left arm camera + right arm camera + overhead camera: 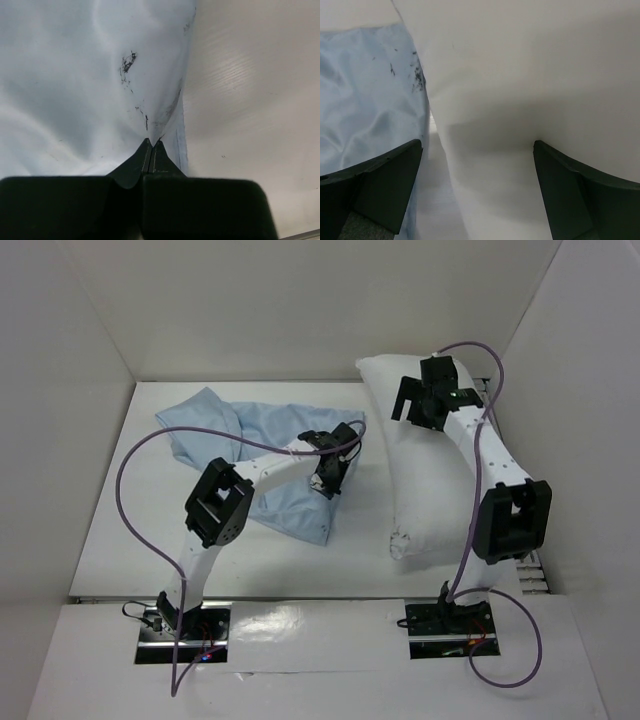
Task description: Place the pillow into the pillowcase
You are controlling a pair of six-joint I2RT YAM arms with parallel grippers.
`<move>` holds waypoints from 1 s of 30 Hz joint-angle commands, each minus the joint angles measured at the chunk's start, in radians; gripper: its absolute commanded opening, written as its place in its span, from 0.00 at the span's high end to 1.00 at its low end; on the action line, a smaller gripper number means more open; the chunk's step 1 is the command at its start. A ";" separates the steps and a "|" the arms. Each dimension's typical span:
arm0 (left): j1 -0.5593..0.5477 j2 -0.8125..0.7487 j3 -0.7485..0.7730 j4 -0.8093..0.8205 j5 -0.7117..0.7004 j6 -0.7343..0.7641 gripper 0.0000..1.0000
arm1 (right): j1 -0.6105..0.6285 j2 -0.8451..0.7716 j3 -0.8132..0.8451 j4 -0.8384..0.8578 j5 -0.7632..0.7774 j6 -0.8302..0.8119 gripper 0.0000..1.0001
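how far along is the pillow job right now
Early stage. Done: nothing is inside yet; the pillow lies wholly outside, to the right of the pillowcase. In hand: the left gripper is pinched shut on the pillowcase's edge, and the right gripper hangs open over the pillow's far end. Left: grasp the pillow, open the case and slide it in.

Open passage: bare white tabletop (120, 540) along the left and near edges, plus a strip between the limp light blue fabric pillowcase (270, 435) and the plump white rectangular pillow (425, 480). Obstructions: the pillow fills the right side beside the white enclosure wall (580, 390); the left gripper (326, 487), pinched on the pillowcase's edge, narrows the strip; the right gripper (477, 147), jaws wide, hangs over the pillow's far end.
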 commanded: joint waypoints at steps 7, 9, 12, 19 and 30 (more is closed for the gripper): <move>0.144 -0.147 0.043 -0.077 0.113 -0.003 1.00 | 0.015 0.300 0.245 0.027 0.042 -0.045 0.00; 0.182 -0.185 0.032 -0.077 0.164 -0.012 1.00 | 0.024 0.342 0.256 0.036 0.017 -0.033 0.07; 0.250 -0.225 0.008 -0.077 0.237 -0.021 1.00 | 0.024 0.373 0.231 0.039 -0.019 -0.013 0.91; 0.382 -0.272 -0.032 -0.046 0.351 -0.064 1.00 | 0.071 0.111 0.008 0.114 -0.053 -0.033 1.00; 0.584 -0.328 -0.166 0.021 0.405 -0.182 1.00 | 0.191 -0.569 -0.522 0.216 -0.293 -0.186 1.00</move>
